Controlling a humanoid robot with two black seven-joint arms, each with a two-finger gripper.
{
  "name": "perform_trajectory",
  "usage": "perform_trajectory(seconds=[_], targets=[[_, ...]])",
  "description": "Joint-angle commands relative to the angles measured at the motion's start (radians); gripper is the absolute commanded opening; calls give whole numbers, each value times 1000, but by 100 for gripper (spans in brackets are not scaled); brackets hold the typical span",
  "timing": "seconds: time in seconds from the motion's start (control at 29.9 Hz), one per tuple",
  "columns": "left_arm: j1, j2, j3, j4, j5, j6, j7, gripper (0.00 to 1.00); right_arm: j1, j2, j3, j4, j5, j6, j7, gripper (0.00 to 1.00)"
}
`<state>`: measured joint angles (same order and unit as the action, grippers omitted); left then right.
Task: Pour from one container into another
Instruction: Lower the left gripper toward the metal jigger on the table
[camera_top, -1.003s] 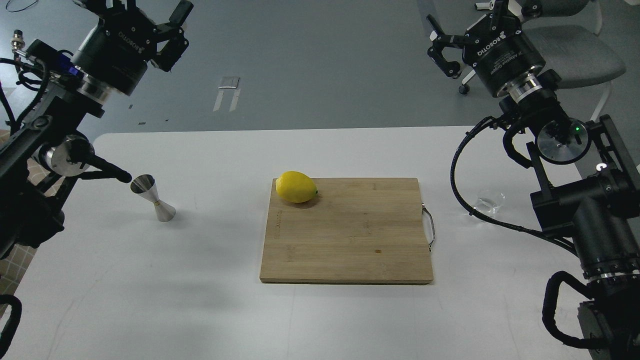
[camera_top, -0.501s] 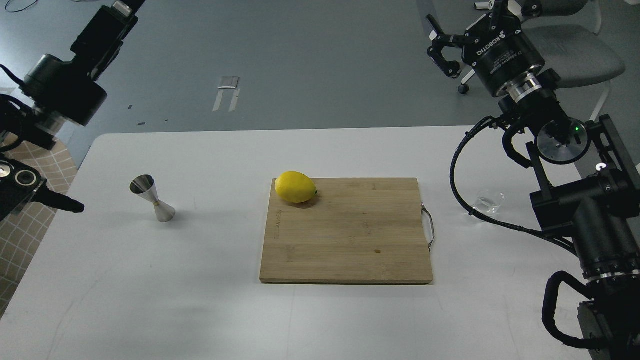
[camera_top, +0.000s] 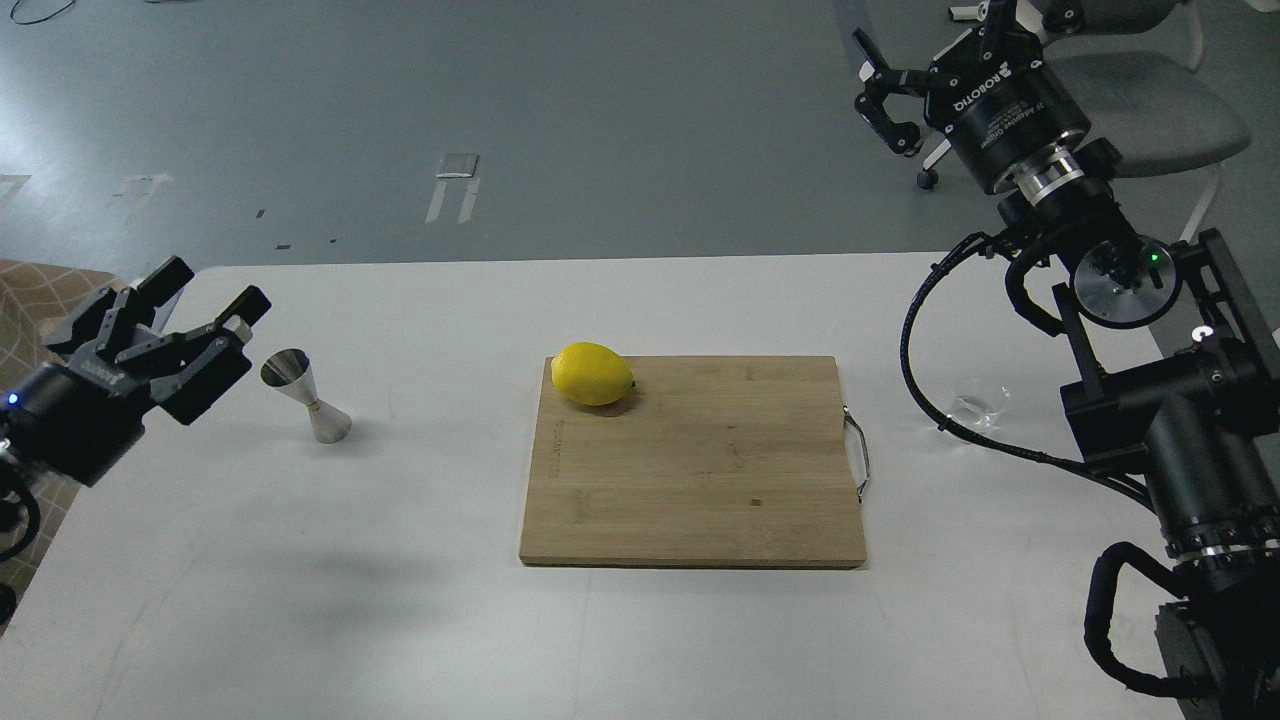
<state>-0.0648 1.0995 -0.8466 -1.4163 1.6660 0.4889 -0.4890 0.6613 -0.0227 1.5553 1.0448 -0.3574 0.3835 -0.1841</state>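
Reaching in low from the tabletop's (camera_top: 420, 620) left edge, the left gripper (camera_top: 205, 300) hangs just beside the steel jigger (camera_top: 304, 394) with its jaws spread apart and empty, while the right gripper (camera_top: 885, 85) is raised well above the far right corner, its jaws likewise parted and holding nothing; the jigger stands upright on the white surface left of the bamboo cutting board (camera_top: 700, 470), where a lemon (camera_top: 594, 373) sits at the far-left corner, and the clear glass cup (camera_top: 980, 406) rests on the tabletop to the right of the board, close under the right arm's black cable and partly hard to read against the pale surface. The cup looks small, rigid and breakable, with smooth walls likely to slip under a hard pinch, so a firm but moderate hold across its sides, low toward the thick base, seems the safest before tipping it. The jigger appears light and stiff, its polished cones slick and its footing narrow, so it would probably topple at a nudge; the slim waist looks the surest place to steady it while it receives the pour
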Motion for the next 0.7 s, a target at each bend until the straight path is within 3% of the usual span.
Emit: perform_trajectory(seconds=[0.0, 0.17, 0.4, 0.67], targets=[[94, 8, 0, 10, 14, 0, 0, 98, 0, 1, 0, 0, 0, 0, 0, 100], [194, 0, 0, 31, 47, 0, 0, 98, -2, 1, 0, -2, 0, 0, 0, 100], [194, -41, 24, 85, 50, 0, 0, 98, 0, 7, 0, 0, 0, 0, 0, 100], [154, -167, 27, 184, 110, 0, 0, 98, 0, 7, 0, 0, 0, 0, 0, 100]])
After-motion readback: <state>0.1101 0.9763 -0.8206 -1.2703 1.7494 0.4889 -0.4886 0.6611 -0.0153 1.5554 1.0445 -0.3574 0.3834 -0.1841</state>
